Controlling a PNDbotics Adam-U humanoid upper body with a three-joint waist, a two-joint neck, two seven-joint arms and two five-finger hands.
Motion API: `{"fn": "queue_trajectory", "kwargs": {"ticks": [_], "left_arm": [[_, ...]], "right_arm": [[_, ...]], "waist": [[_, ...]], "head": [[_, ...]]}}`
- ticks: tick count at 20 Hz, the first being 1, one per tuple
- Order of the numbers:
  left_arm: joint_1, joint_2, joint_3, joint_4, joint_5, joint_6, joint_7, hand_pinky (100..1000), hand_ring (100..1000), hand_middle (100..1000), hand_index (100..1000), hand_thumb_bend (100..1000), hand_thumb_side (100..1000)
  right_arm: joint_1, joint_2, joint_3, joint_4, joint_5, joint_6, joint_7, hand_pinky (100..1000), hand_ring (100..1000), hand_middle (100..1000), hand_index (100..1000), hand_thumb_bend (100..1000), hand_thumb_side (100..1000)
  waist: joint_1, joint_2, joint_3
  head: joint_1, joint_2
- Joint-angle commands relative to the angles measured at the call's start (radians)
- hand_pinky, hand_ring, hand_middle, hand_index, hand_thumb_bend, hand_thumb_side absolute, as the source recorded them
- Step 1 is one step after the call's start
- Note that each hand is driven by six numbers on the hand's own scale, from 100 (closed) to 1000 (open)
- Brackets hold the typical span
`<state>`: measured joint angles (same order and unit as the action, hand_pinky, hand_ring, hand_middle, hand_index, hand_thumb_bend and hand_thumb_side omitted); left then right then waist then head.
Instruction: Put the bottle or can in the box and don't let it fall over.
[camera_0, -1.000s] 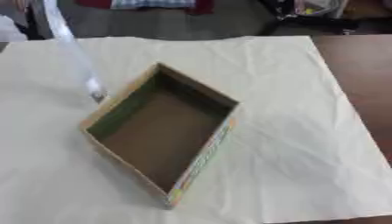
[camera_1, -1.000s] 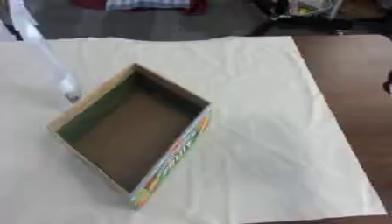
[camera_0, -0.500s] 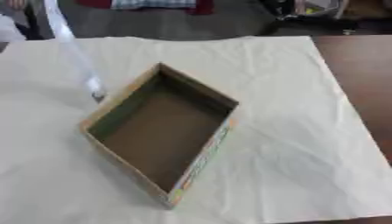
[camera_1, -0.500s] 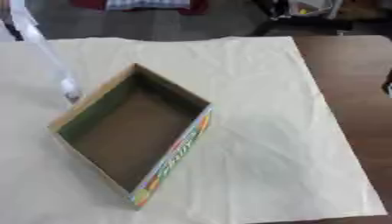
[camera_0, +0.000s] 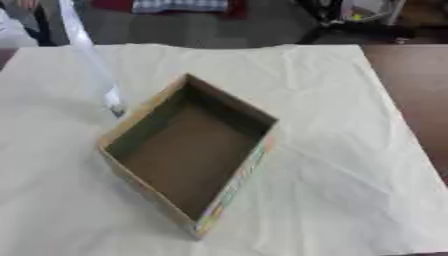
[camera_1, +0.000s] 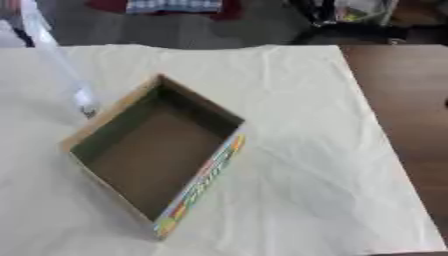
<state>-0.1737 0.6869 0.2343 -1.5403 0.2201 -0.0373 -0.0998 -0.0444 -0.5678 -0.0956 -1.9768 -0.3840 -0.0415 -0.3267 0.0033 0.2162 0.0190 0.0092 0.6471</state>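
Observation:
An open cardboard box (camera_0: 234, 176) with a colourful printed side lies askew on the cream cloth, and I see nothing inside it. A tall clear plastic bottle (camera_0: 91, 60) stands upright on the cloth just beyond the box's left corner, close to its wall; I cannot tell if they touch. Its lower end shows a pale patch. Of my hands, only a sliver of the right one shows, in the right eye view.
The cream cloth (camera_0: 350, 150) covers most of the brown table (camera_1: 407, 85), which shows bare along the right. A dark sliver (camera_1: 444, 104) sits at the right edge of the right eye view. Clutter and dark floor lie beyond the far edge.

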Motion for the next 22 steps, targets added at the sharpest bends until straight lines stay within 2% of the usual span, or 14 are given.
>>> {"fn": "queue_trajectory", "kwargs": {"ticks": [1, 22], "left_arm": [[-0.033, 0.049, -0.014, 0.010, 0.005, 0.005, -0.020, 1000, 1000, 1000, 853, 1000, 546], [-0.225, 0.022, -0.124, 0.106, -0.009, 0.016, -0.136, 1000, 1000, 1000, 846, 1000, 533]], "right_arm": [[-0.011, -0.032, -0.003, -0.023, -0.005, 0.000, 0.006, 954, 1000, 1000, 819, 100, 470], [-0.022, -0.019, 0.005, -0.023, -0.008, 0.009, 0.013, 955, 1000, 1000, 819, 100, 476]], "waist": [[0.000, -0.016, -0.001], [-0.001, -0.009, -0.016]], "head": [[0.008, -0.020], [0.013, -0.042]]}}
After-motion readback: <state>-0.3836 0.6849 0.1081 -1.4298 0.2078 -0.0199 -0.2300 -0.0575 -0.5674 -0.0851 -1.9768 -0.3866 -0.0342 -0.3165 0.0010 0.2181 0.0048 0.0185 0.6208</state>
